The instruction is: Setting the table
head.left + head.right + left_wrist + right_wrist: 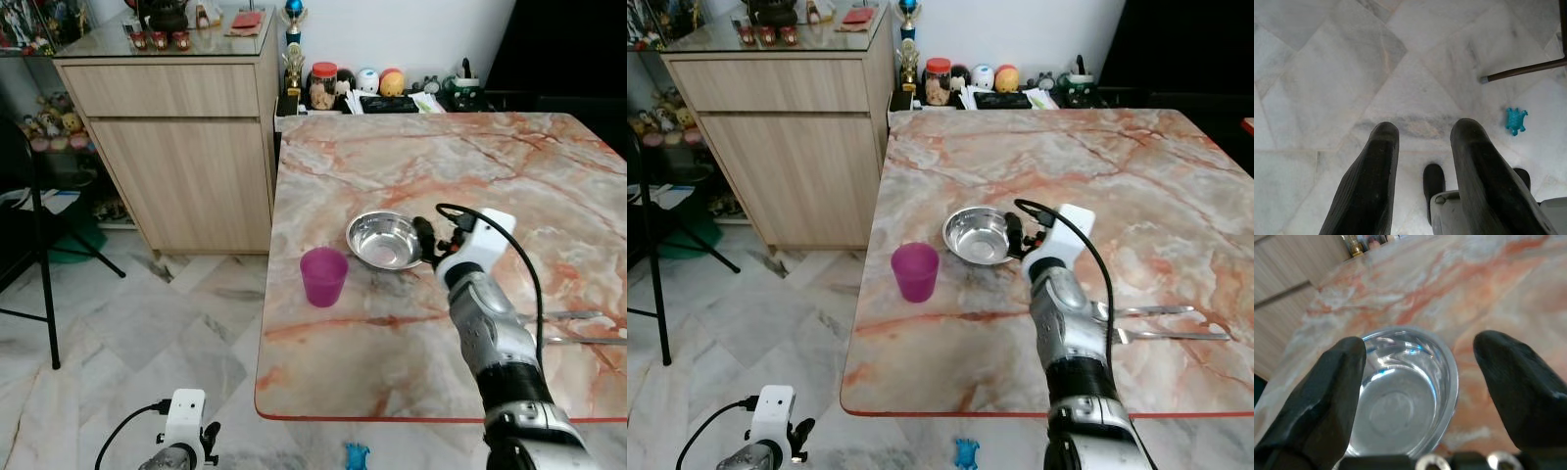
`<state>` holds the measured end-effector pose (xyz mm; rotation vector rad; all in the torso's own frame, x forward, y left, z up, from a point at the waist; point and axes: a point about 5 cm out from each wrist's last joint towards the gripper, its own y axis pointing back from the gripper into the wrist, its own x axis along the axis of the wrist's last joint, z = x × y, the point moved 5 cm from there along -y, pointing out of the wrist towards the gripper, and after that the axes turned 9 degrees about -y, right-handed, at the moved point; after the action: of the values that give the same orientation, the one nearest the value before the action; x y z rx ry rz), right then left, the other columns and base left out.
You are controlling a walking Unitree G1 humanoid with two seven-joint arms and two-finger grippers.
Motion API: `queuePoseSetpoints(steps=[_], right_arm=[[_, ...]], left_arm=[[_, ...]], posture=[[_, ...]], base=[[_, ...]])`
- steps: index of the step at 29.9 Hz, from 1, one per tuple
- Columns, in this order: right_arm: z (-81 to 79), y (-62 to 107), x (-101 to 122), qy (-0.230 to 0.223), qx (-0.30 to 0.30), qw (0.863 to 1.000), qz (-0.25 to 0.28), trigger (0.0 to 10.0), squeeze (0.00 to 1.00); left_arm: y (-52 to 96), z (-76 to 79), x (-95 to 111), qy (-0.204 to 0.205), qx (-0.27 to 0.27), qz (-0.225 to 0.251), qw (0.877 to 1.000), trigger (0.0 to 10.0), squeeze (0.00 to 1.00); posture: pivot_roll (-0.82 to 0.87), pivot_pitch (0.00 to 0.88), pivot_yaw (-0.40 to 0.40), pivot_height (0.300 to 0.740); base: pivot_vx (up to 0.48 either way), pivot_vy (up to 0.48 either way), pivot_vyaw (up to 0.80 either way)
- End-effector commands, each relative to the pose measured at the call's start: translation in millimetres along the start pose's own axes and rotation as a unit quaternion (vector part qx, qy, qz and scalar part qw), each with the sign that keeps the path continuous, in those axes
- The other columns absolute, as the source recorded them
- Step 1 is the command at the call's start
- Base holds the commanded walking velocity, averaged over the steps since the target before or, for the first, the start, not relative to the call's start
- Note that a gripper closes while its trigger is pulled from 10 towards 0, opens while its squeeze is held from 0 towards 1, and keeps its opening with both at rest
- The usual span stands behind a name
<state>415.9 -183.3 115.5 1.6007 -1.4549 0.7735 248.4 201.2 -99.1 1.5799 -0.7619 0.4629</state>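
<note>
A steel bowl (382,241) sits empty on the marble table (441,157), near its left side. A purple cup (323,276) stands upright just left of it, close to the table's edge. My right gripper (424,235) is at the bowl's right rim, open. In the right wrist view its two black fingers (1332,391) spread wide on either side of the bowl (1400,401), with nothing held. A fork (1151,311) and a spoon (1176,335) lie side by side on the table to the right of my arm. My left gripper (1422,134) hangs open low over the floor.
A wooden cabinet (176,147) stands left of the table, and jars and small items (372,88) line the far wall. A black chair (39,255) is at the far left. On the tiled floor lies a small turquoise toy (357,455) by the table's front edge.
</note>
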Motion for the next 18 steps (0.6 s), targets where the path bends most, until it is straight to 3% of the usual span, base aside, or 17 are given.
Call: queuePoseSetpoints(steps=[1,5,18], right_arm=[[3.7,-3.2,-1.2,-0.007,-0.015,1.0,-0.013,10.0,0.0],[2.1,-7.4,0.6,-0.038,-0.019,0.999,-0.011,10.0,0.0],[10.5,-13.0,-5.8,-0.07,-0.043,0.996,-0.034,10.0,0.0]], left_arm=[[0.8,-1.8,-4.2,0.002,0.003,-0.008,1.0,10.0,0.0],[1.4,-2.3,-6.5,0.003,0.004,-0.011,1.0,10.0,0.0],[1.9,-3.6,-8.4,0.006,0.007,-0.013,1.0,10.0,0.0]], posture=[[0.05,0.0,-0.014,0.74],[0.05,0.0,-0.013,0.74],[0.04,0.0,-0.016,0.74]], base=[[0.0,0.0,0.0],[0.0,0.0,0.0],[0.0,0.0,0.0]])
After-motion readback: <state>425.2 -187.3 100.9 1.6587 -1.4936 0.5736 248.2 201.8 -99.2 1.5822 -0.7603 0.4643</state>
